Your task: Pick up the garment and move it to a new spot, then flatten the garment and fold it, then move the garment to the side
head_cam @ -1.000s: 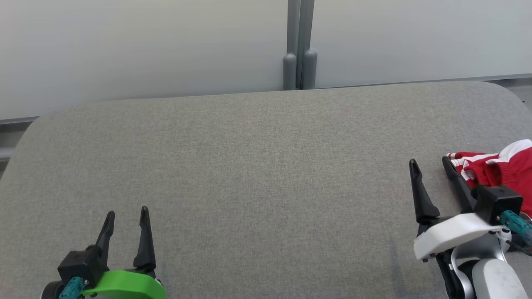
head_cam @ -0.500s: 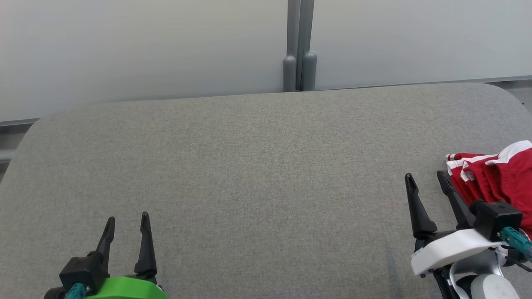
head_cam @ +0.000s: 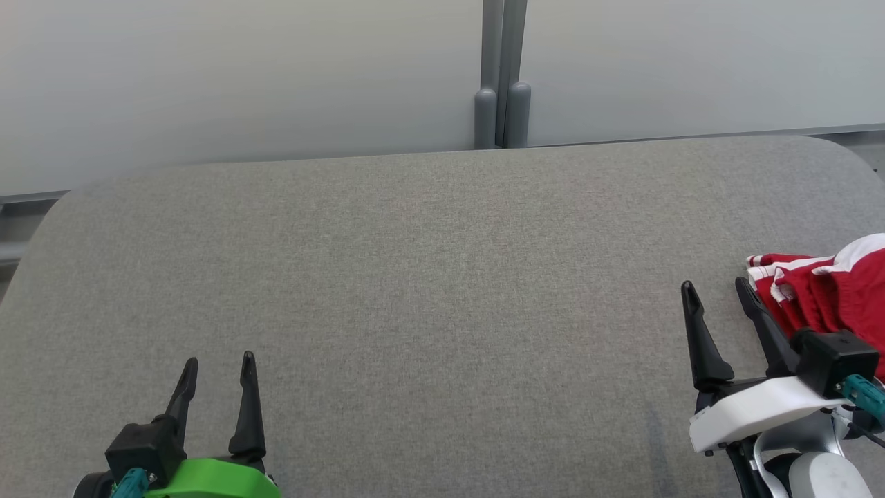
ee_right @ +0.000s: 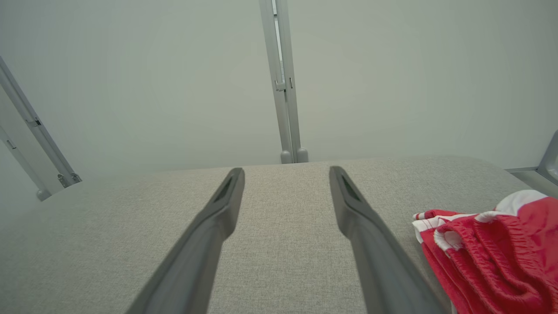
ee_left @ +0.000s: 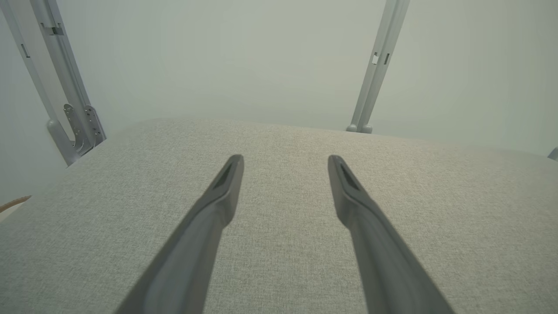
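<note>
Just right of the right hand [head_cam: 715,290], the red garment [head_cam: 833,290].

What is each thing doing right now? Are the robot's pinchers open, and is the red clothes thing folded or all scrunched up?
red garment: folded in a stack at the table's right side, not held.
right gripper: open and empty, just left of the garment.
left gripper: open and empty, over bare table.
table: grey padded top, flat.
</note>
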{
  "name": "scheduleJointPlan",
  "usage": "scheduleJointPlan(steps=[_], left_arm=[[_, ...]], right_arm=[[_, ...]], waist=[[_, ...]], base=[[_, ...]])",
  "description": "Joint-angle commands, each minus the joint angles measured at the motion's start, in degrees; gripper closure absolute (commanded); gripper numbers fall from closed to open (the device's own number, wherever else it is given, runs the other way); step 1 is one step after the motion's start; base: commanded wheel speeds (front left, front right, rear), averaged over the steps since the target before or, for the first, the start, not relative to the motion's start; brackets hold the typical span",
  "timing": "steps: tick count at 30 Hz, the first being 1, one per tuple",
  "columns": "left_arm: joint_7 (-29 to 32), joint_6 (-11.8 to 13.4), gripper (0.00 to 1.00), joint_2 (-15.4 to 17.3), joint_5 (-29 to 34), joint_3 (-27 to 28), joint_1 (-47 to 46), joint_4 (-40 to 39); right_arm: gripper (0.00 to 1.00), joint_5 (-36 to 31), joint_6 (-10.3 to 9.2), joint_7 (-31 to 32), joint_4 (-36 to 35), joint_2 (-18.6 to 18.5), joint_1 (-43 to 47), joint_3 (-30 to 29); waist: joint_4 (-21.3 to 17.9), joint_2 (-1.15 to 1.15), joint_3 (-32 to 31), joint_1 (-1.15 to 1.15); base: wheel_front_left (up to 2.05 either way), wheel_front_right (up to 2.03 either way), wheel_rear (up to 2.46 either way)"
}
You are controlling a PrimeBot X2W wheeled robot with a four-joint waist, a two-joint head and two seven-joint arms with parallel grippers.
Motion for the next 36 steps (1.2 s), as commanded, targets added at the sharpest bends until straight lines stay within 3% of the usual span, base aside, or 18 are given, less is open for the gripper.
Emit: scheduleJointPlan(steps=[1, 2, 6, 36], left_arm=[[-0.1, -0.1, 0.0, 0.3, 0.4, -0.1, -1.0, -0.2], [0.1, 0.0, 1.0, 0.1, 0.2, -0.2, -0.1, -0.1], [0.2, 0.0, 1.0, -1.1, 0.1, -1.0, 0.9, 1.7], [6.8, -7.8, 1.0, -6.2, -21.9, 8.4, -2.6, 5.1]], right_arm=[[0.0, 0.0, 0.0, -0.2, -0.2, -0.1, -0.3, -0.1], [1.0, 0.0, 0.0, 0.0, 0.0, 0.0, 0.0, 0.0], [1.0, 0.0, 0.0, 0.1, 2.1, 0.4, 1.1, 0.2], [1.0, 29.8, 0.0, 1.9, 7.3, -0.7, -1.5, -0.5]], waist=[[0.0, 0.33, 0.1, 0.0], [0.0, 0.0, 0.1, 0.0], [0.0, 0.0, 0.1, 0.0], [-0.2, 0.07, 0.2, 0.0]], base=[[0.0, 0.0, 0.0], [0.0, 0.0, 0.0], [0.0, 0.0, 0.0], [0.0, 0.0, 0.0]])
